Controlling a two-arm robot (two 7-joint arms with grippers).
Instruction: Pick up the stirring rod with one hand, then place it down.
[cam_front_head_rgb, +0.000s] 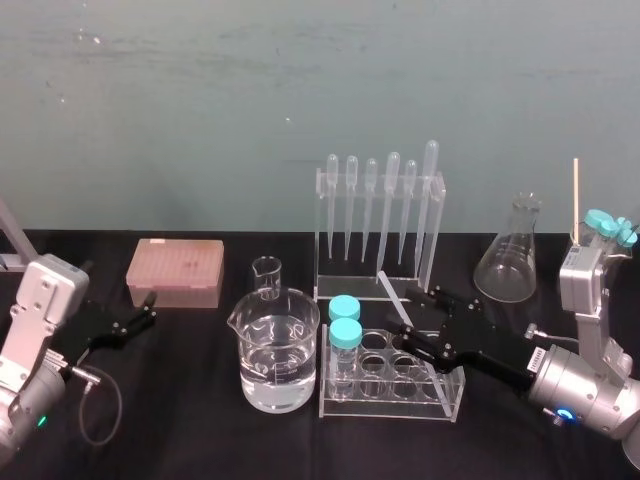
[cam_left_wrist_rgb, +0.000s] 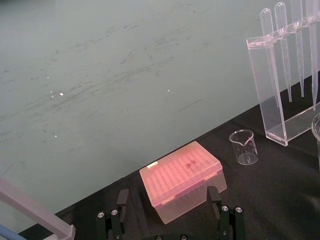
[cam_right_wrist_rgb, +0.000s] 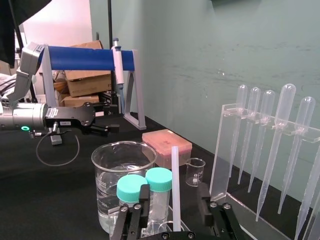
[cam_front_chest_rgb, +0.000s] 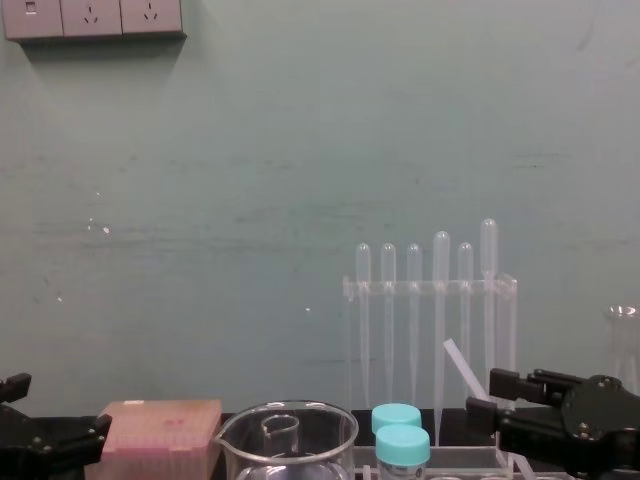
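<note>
Translucent stirring rod (cam_right_wrist_rgb: 175, 185) leans at 3 o'clock of beaker (cam_front_head_rgb: 300, 335), base hidden, probably in tube rack (cam_front_head_rgb: 400, 402). Right gripper (cam_front_head_rgb: 410, 313) straddles it, fingers spread, not touching. Release step: next back away, leave rod in place. Left gripper (cam_front_head_rgb: 143, 318) parked at 9 o'clock, fingers spread.

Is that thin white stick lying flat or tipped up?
Tipped up: the stirring rod slants upward between the right gripper's open jaws, with gaps either side.
</note>
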